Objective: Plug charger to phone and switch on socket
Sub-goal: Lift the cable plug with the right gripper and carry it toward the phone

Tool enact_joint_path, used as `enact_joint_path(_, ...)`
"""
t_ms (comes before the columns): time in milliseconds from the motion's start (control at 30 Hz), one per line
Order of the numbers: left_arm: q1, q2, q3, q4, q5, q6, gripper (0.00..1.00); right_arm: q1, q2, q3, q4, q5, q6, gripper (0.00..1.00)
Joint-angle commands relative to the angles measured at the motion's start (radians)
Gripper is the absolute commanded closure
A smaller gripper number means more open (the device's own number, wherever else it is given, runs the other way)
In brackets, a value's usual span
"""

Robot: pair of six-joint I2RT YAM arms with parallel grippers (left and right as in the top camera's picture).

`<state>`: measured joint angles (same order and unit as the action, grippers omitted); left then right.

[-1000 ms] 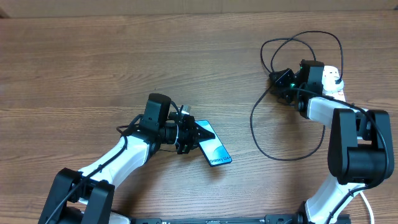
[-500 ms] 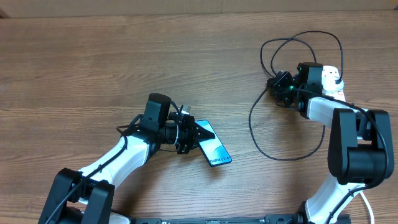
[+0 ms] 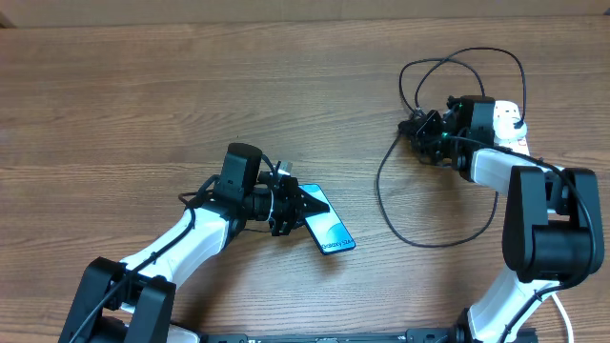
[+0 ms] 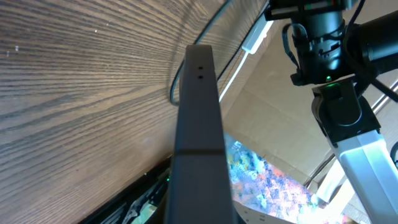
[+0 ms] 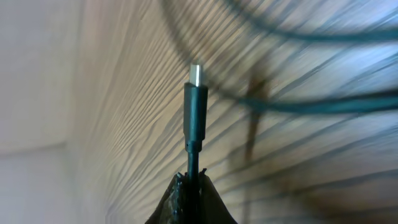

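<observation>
- The left gripper (image 3: pixel 292 211) sits at the near left of the table (image 3: pixel 143 95), its jaws closed narrow on the far-left end of the phone (image 3: pixel 327 227).
- The phone's blue screen faces up and its free end points near-right. The left wrist view shows it edge-on as a dark slim bar with two small holes at its tip.
- The right gripper (image 3: pixel 421 129) is at the far right, jaws pinched tight on the charger (image 3: pixel 434 246) just behind its plug.
- In the right wrist view the black plug (image 5: pixel 194 115) with its silver tip stands straight out of the fingertips (image 5: pixel 186 196), above the wood.
- The cable loops loosely over the table, one loop beyond the gripper and a wider one nearer, well apart from the phone.
- The socket (image 3: pixel 513 122) is white and lies just right of that gripper, mostly hidden by the arm.
</observation>
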<state>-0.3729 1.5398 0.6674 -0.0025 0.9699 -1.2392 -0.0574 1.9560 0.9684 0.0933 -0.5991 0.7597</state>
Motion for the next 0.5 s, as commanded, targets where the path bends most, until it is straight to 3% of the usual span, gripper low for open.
enact_joint_path(0,0.0,-0.007,0.018,0.013,0.076,-0.008,0.96,0.001,-0.043,0.002,-0.026,-0.271,-0.061,0.96)
enact_joint_path(100,0.001,-0.007,0.018,0.062,0.145,0.048,0.96,0.001,-0.093,0.002,-0.143,-0.38,-0.091,0.96)
enact_joint_path(200,0.002,-0.007,0.018,0.182,0.239,0.055,0.96,0.001,-0.154,0.002,-0.33,-0.44,-0.221,0.96)
enact_joint_path(367,0.02,-0.007,0.018,0.474,0.352,0.053,0.96,0.001,-0.285,0.002,-0.721,-0.449,-0.538,0.96)
enact_joint_path(467,0.039,-0.007,0.018,0.563,0.355,0.047,0.96,0.001,-0.364,0.002,-0.932,-0.449,-0.728,0.96)
